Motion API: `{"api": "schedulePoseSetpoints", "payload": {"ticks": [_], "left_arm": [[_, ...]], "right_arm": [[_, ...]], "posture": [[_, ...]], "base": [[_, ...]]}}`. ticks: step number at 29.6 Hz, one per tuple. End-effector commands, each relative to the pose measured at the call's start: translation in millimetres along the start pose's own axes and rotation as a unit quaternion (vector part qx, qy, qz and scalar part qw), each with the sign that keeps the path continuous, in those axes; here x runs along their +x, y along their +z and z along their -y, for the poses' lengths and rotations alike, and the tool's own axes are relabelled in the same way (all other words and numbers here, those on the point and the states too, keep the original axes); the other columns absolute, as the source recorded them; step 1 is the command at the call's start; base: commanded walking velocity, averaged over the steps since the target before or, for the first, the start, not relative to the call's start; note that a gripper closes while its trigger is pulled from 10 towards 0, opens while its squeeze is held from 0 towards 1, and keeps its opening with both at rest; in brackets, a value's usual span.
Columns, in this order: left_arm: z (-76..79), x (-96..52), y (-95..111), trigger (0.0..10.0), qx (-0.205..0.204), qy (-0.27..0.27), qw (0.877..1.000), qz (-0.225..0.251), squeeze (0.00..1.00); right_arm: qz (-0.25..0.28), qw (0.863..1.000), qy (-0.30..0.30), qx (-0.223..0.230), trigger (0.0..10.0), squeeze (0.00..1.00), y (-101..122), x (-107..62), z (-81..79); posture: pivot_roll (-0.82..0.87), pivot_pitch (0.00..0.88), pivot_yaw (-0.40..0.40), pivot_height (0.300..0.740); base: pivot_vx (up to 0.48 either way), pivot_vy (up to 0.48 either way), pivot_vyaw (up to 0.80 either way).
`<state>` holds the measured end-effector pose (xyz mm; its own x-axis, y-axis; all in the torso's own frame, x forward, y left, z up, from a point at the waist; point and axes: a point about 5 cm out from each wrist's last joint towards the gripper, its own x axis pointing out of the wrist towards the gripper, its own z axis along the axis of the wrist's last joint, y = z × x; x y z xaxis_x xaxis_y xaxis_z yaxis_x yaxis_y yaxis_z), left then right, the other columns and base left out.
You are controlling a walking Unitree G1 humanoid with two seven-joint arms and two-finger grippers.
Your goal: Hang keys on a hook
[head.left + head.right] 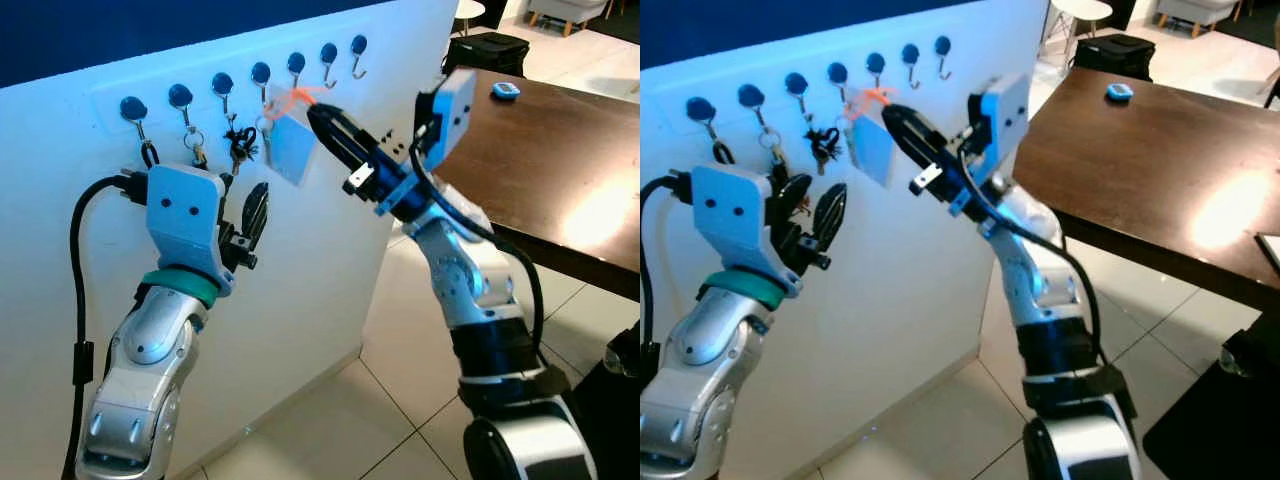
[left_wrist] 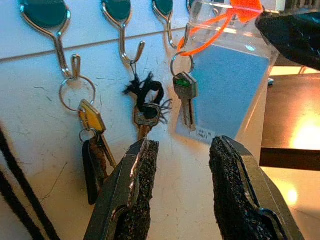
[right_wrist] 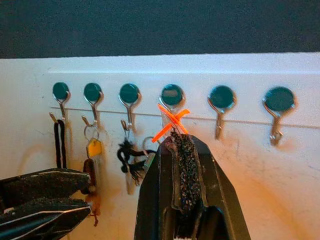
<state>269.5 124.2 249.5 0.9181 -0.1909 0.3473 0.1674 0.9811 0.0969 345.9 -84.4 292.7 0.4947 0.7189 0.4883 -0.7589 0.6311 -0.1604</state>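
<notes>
Your right gripper (image 1: 322, 118) is clamped shut on the clear tag pouch with a blue card (image 1: 292, 148), pinching its top edge where the orange tie (image 1: 296, 97) is knotted. The tag is pressed up to the white wall (image 1: 330, 260), right at the fourth hook (image 3: 172, 96) counting from the robot's left. A silver key with a green head (image 2: 184, 97) hangs on a ring from the orange tie, against the wall at about 7 o'clock from the fingertips. Whether the tie is over the hook yet, you cannot tell from these views.

Watch the neighbours. At 9 o'clock from the tag, the third hook (image 2: 121, 15) carries a key with frayed black cord (image 2: 145, 102). Beyond it, the second hook (image 2: 48, 17) holds a ring with a yellow-headed key and a dark fob (image 2: 92, 145). The first hook (image 3: 61, 92) has a black loop (image 3: 60, 142) hanging from it. At 3 o'clock, the fifth hook (image 3: 221, 98) and sixth hook (image 3: 279, 101) are bare, with one more bare hook (image 1: 358, 50) past them.

Your left gripper (image 1: 250, 225) sits at 7 o'clock from the tag, fingers parted and holding nothing, pointed at the wall just under the hung keys and close to them.

A dark brown table (image 1: 560, 170) stands at 3 o'clock, with a small blue object (image 1: 505, 91) on its far end.
</notes>
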Motion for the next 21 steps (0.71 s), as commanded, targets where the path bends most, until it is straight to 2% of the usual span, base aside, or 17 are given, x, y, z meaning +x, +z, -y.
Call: {"api": "schedulePoseSetpoints", "payload": {"ticks": [1, 12, 15, 17, 21], "left_arm": [[-1.6, -1.6, 0, 10.0, 0.002, 0.000, 1.000, -0.004, 0.00], [-1.0, -0.6, 0, 10.0, 0.002, -0.003, 1.000, -0.005, 0.00], [-1.4, -0.4, 0, 10.0, 0.003, -0.002, 1.000, -0.005, 0.00], [-2.5, -1.2, 0, 10.0, 0.004, -0.001, 1.000, -0.006, 0.00], [-2.9, -1.5, 0, 10.0, 0.004, 0.000, 1.000, -0.006, 0.00]], "right_arm": [[0.003, 1.000, -0.005, 0.001, 10.0, 0.00, 1, -3.9, 0.0], [-0.012, 1.000, -0.020, 0.008, 10.0, 0.00, -7, -12.2, 1.8], [-0.022, 0.999, -0.025, 0.016, 10.0, 0.00, -15, -13.7, 1.1], [-0.042, 0.998, -0.041, 0.029, 10.0, 0.00, -29, -19.3, 0.5], [-0.048, 0.997, -0.047, 0.034, 10.0, 0.00, -33, -21.6, 0.4]], "posture": [[-0.02, 0.034, 0.105, 0.740], [-0.03, 0.035, 0.109, 0.740], [-0.02, 0.033, 0.106, 0.740], [-0.02, 0.033, 0.106, 0.740], [-0.02, 0.033, 0.106, 0.740]], "base": [[0.000, 0.000, 0.00], [0.000, 0.000, 0.00], [0.000, 0.000, 0.00], [0.000, 0.000, 0.00], [0.000, 0.000, 0.00]]}}
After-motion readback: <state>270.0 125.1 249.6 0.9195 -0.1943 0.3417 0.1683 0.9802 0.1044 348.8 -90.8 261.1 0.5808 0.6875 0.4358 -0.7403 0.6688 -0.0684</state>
